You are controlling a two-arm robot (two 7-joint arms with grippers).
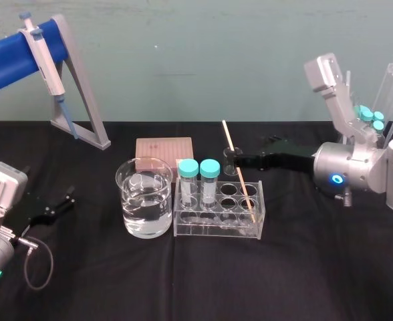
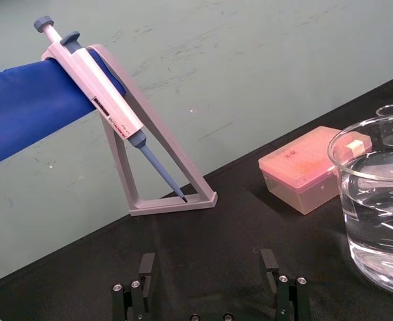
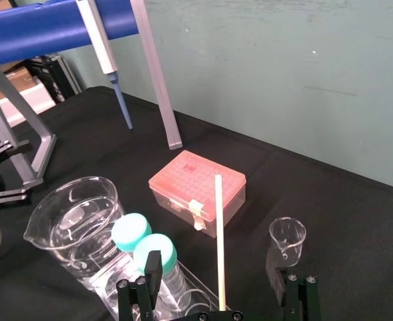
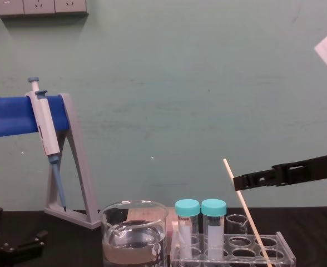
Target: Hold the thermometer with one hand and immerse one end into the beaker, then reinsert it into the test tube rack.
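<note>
Leaning in front-right hole of test tube rack (image 1: pixel 218 215) at centre of surface (image 1: pixel 317 267), thermometer (image 1: pixel 238 170) looks thin, stiff, light, prob. brittle & slick. Right gripper (image 3: pixel 214 277), fingers spread wide, straddles its upper shaft, holding nothing; pinch there, gently. Left gripper (image 2: pixel 208 271), also spread & empty, sits nr left edge.

Open table (image 1: pixel 317 267) right of and in front of the test tube rack (image 1: pixel 220 212). Hemmed left by the beaker (image 1: pixel 144 200), behind by small beaker (image 3: pixel 287 235) and pink box (image 1: pixel 164 148); capped tubes (image 1: pixel 198 182) near the thermometer (image 1: pixel 229 140).
</note>
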